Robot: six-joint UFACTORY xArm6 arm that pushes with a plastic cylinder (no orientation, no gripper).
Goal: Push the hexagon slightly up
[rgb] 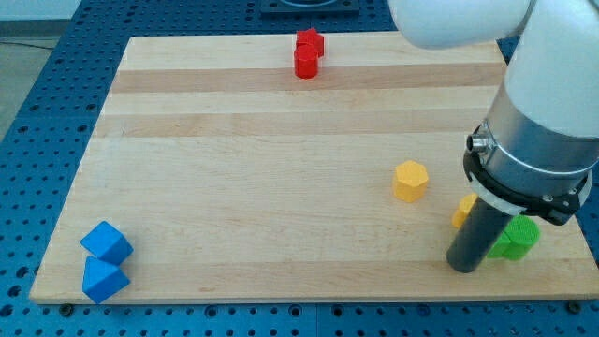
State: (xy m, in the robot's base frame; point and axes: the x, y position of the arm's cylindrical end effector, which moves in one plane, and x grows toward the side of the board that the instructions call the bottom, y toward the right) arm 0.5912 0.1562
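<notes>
In the camera view, a wooden tabletop (281, 187) is seen carrying eight blocks. Two red blocks (307, 53) are found touching at the board's 12 o'clock edge; two blue blocks (105, 261) are stacked close at 8 o'clock. One yellow hexagon (410, 181) is placed at about 4 o'clock from the board's centre. A second yellow block (463, 211) is partly hidden behind the rod, shape undetermined. Two green blocks are seen at 3 o'clock of my tip (462, 266), just beside it. The hexagon lies at 11 o'clock from my tip, apart. No gripper is fitted, so no opening can be told.
</notes>
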